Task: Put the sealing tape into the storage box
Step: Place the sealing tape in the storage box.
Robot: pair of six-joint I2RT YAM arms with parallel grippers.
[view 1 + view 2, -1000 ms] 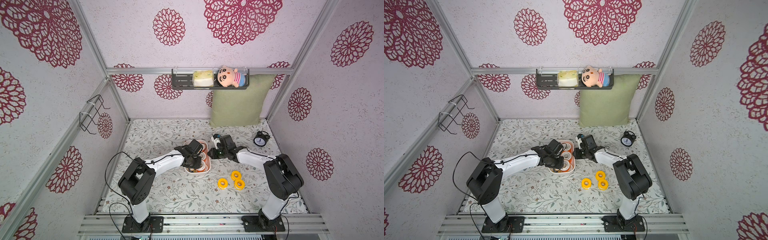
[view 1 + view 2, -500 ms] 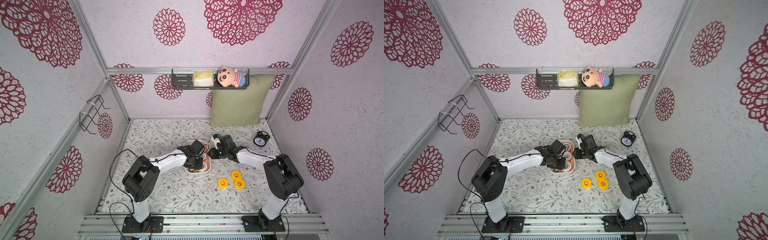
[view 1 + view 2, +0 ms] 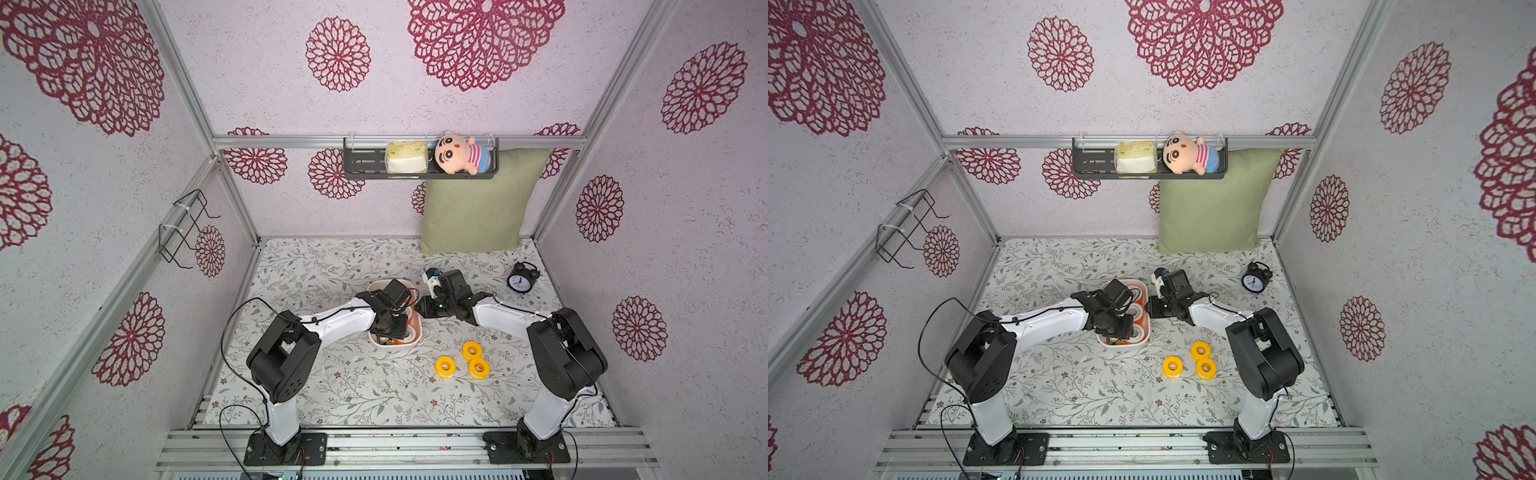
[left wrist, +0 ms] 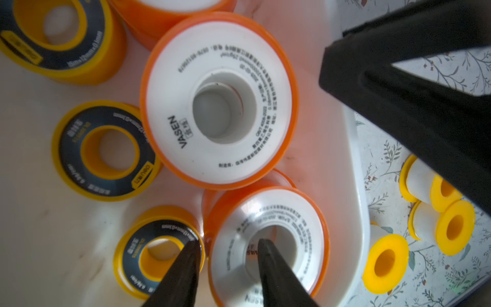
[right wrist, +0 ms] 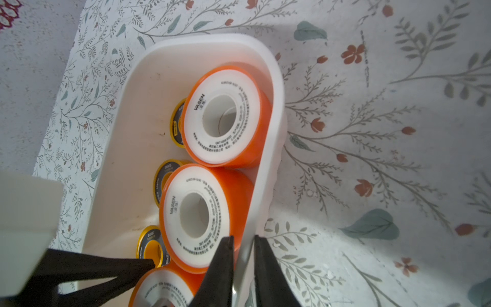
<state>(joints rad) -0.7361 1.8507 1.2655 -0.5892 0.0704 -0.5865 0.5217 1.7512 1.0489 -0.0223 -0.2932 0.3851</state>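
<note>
The left gripper [image 4: 228,243] stands part open inside the storage box [image 4: 353,159], one finger in the centre hole of an orange roll [image 4: 297,212], the other outside its rim, loosely straddling it. The right gripper [image 5: 243,239] pinches the box's side wall. Alongside lie black-faced rolls [image 4: 66,148]; three yellow rolls [image 3: 438,367] sit on the table [image 3: 332,395] beyond the box.

Glossy plas. storage box [image 5: 125,148], shiny sealing tape [image 4: 170,79], cloth pillow [image 3: 478,203]

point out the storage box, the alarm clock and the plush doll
storage box [image 5: 207,40], right wrist view, rim of its rounded end
alarm clock [image 3: 518,282], in a top view, dial face
plush doll [image 3: 451,153], in a top view, its face
</note>
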